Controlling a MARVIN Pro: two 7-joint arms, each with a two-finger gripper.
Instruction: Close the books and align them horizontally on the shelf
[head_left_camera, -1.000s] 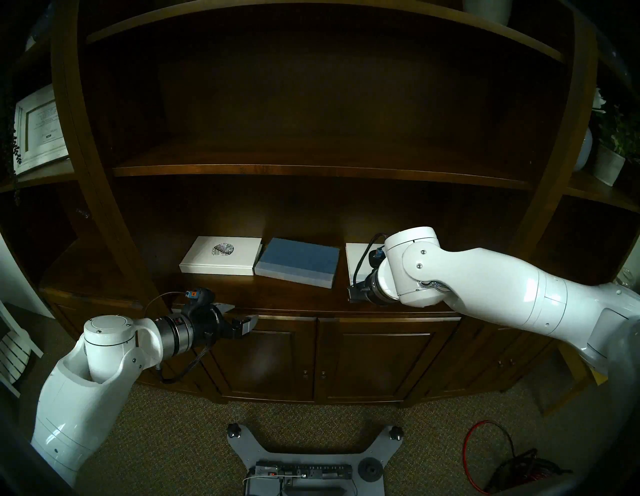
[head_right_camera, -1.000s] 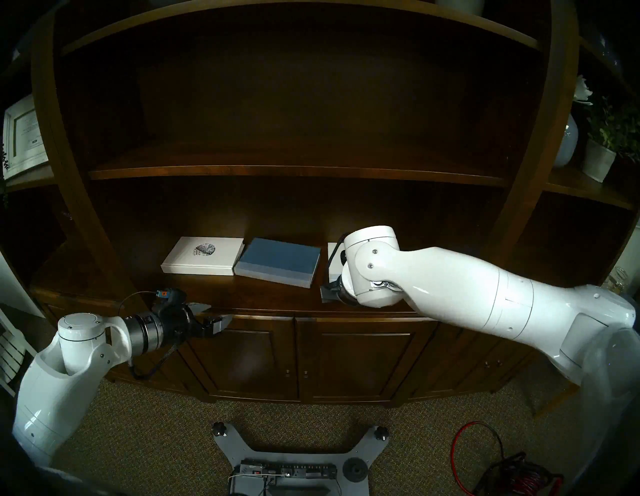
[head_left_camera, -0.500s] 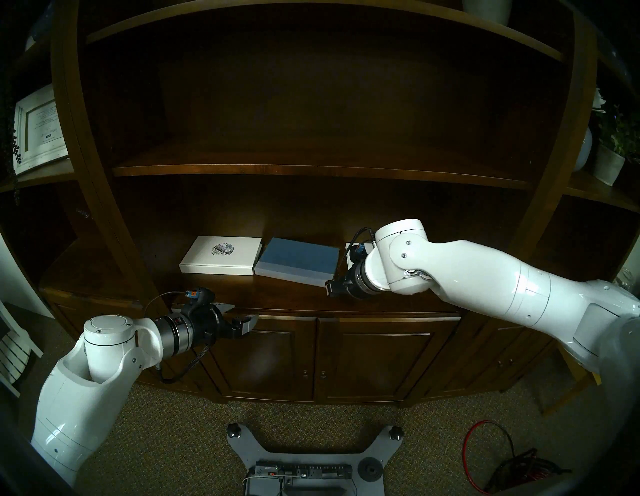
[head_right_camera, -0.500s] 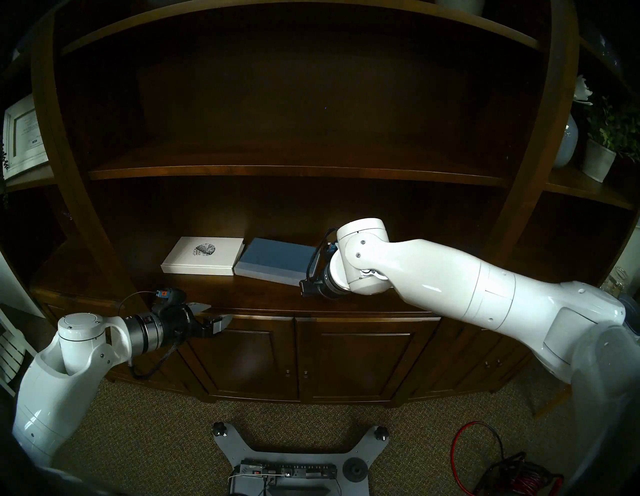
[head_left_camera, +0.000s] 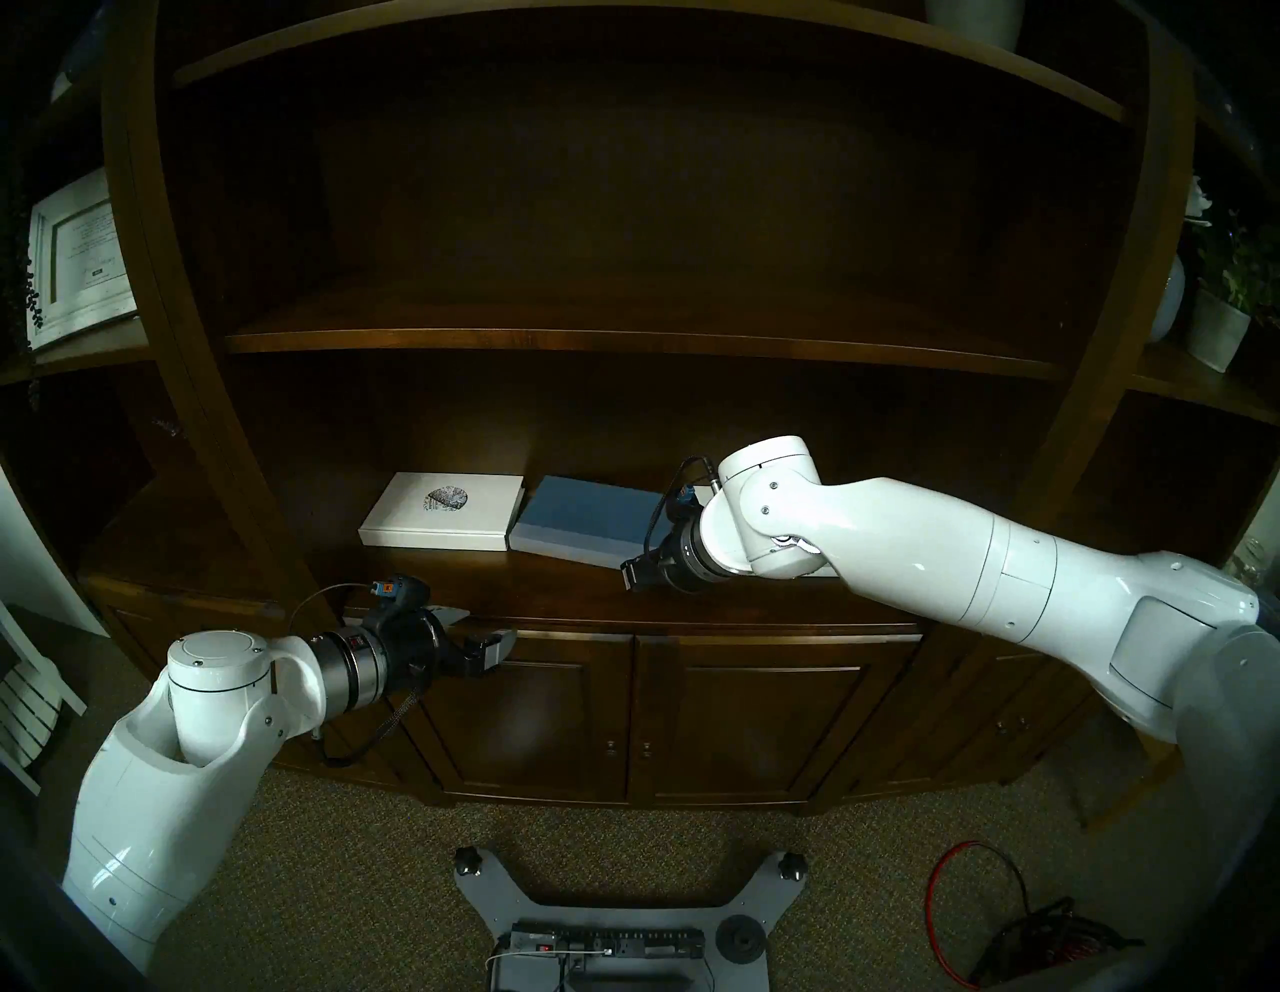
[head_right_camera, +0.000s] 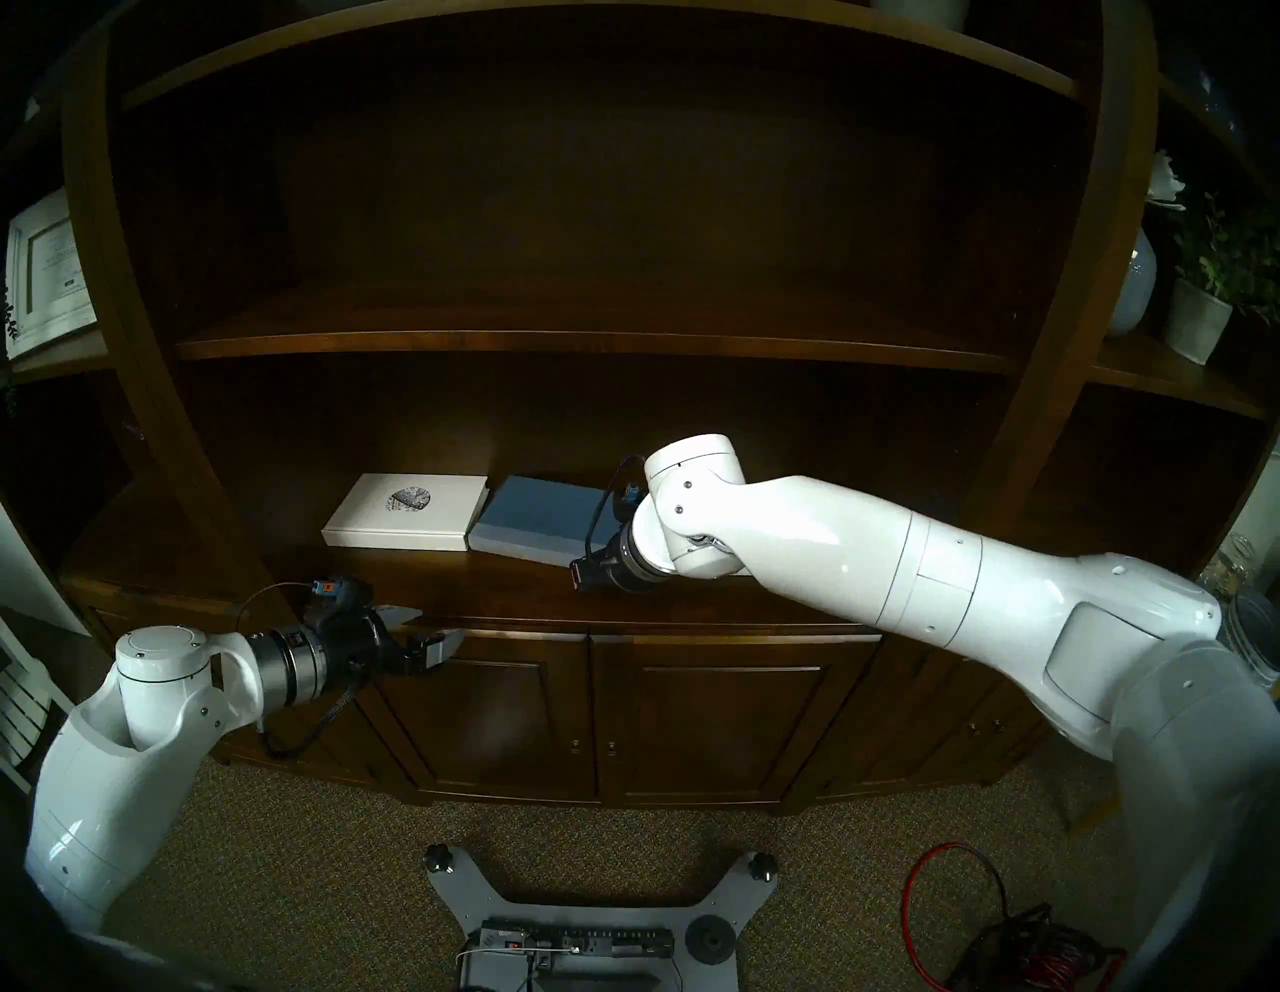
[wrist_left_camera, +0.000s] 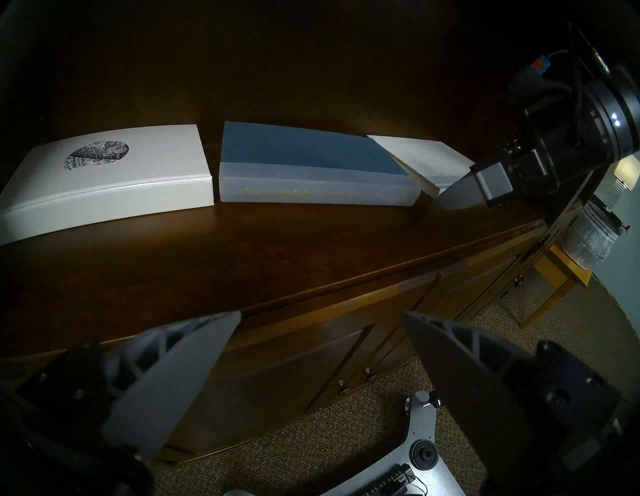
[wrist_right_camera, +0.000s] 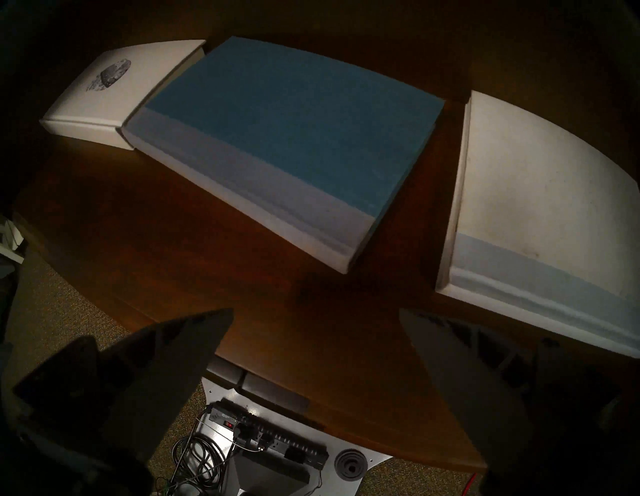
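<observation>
Right wrist view showed the right claw (wrist_right_camera: 313, 350) wide open, empty, before the skewed blue hardcover book (wrist_right_camera: 287, 138) on the dark-brown wooden shelf (wrist_right_camera: 207, 249); best nudge its near corner square, slowly.

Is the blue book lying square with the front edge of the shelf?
No, the blue book lies skewed to the shelf edge.

Three closed books are laid flat in a row on the shelf (head_left_camera: 526, 589), set back from its front edge. The emblem book (head_left_camera: 443, 511) is placed at the left end, the blue book (head_left_camera: 589, 519) just beside it in the middle, skewed to the front edge, and the plain book (wrist_right_camera: 540, 194) apart at the right. The right gripper (wrist_right_camera: 315, 332) is held above the shelf's front edge, before the gap between the last two.
</observation>
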